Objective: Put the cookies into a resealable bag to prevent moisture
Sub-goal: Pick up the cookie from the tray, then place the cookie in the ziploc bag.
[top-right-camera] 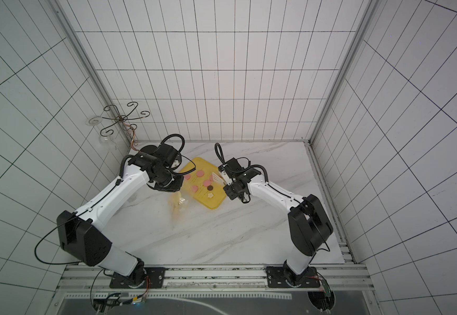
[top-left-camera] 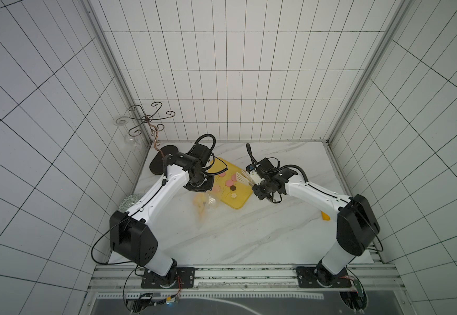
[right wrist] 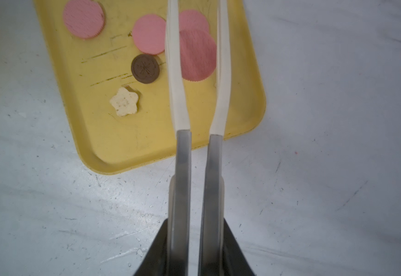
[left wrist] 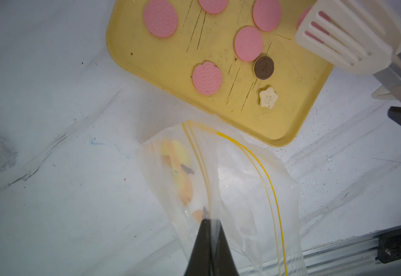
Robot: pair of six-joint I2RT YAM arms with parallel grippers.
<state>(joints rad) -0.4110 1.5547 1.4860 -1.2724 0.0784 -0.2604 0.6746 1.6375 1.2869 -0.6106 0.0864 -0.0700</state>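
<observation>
- Your left gripper [left wrist: 206, 223] is pressed together on one film edge of the resealable bag [left wrist: 240, 181], just by the yellow zip line. The mouth gapes wide.
- In a top view the bag [top-left-camera: 205, 203] hangs from your left gripper above the marble table [top-left-camera: 249, 231], at about eight o'clock from the yellow tray [top-left-camera: 242, 203] and just beside its edge.
- Your right gripper [right wrist: 194, 251] is clamped on the metal handles of the white tongs [right wrist: 178, 95]. Their blades reach in over the tray's three o'clock side.
- A pink cookie [right wrist: 198, 55] sits between the blades. It looks pinched and perhaps slightly raised, but you cannot be sure it is clear of the tray.
- The other cookies [left wrist: 160, 18] lie flat on the tray: pink rounds, the dark brown round [left wrist: 263, 67] and the pale flower piece [left wrist: 268, 97] towards five o'clock. Others, yellow and orange, show inside the bag.
- The step in hand reads as a further pick.
- Next, carry the cookie towards eight o'clock. Keep the held bag edge lifted; the opening looks wide enough to take a flat disc.
</observation>
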